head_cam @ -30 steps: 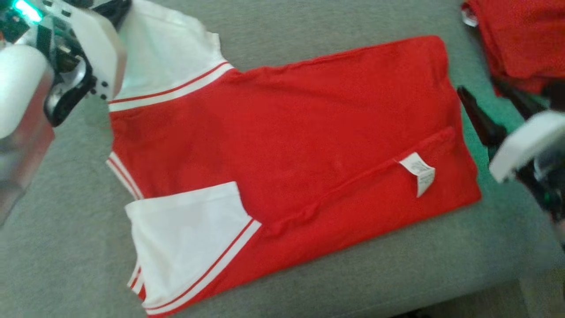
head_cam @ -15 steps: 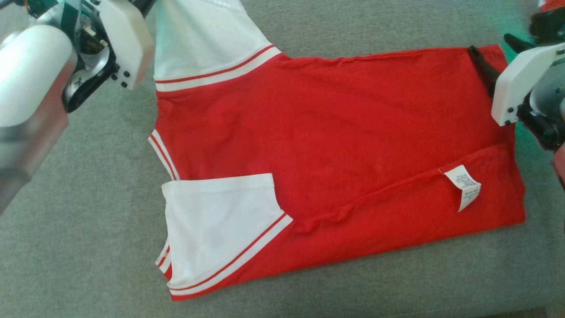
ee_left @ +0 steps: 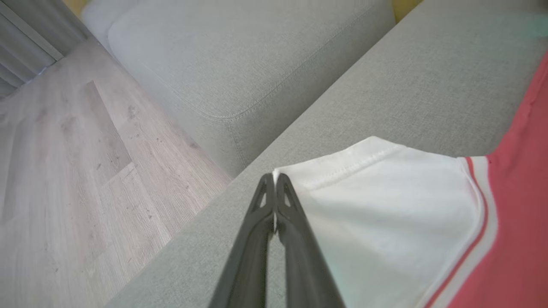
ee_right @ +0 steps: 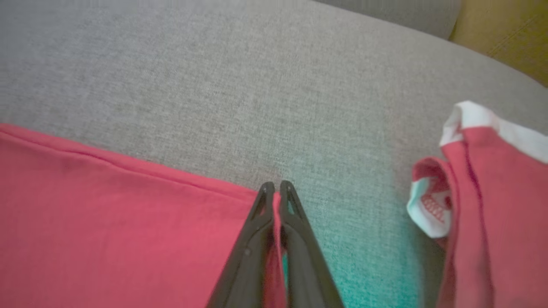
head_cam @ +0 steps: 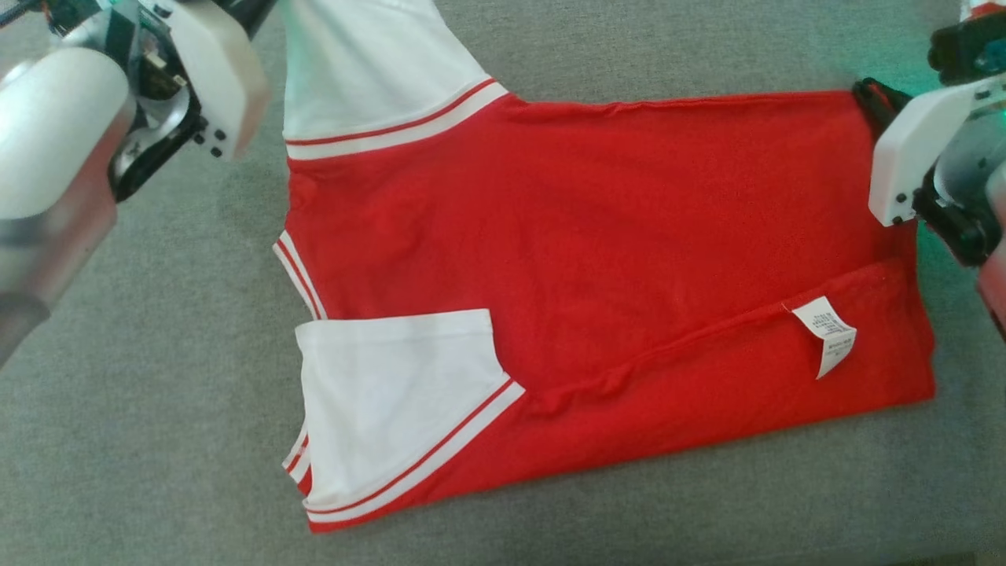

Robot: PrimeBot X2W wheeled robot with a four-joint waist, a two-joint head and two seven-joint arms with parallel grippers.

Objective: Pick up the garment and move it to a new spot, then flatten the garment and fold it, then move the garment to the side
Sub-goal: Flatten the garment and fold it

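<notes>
The garment (head_cam: pixel 597 259) lies mid-frame on the sofa cushion (head_cam: pixel 141 440). The left end effector (ee_left: pixel 274 177) clamps its white sleeve (ee_left: pixel 385 205) at upper left, and the right end effector (ee_right: pixel 276 186) clamps its upper-right corner, probably to fold that edge over.

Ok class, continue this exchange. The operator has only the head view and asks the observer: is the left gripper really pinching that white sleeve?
Observer: Yes. The left wrist view shows the left gripper shut on the corner of the white sleeve.
Operator: And the right one?
Observer: The right gripper is shut on the edge of the red garment, with cloth showing between its fingers.
Operator: Anything near it?
Observer: A second garment, red and white, lies bunched at the right of the right wrist view. Bare grey cushion separates it from the gripper.
</notes>
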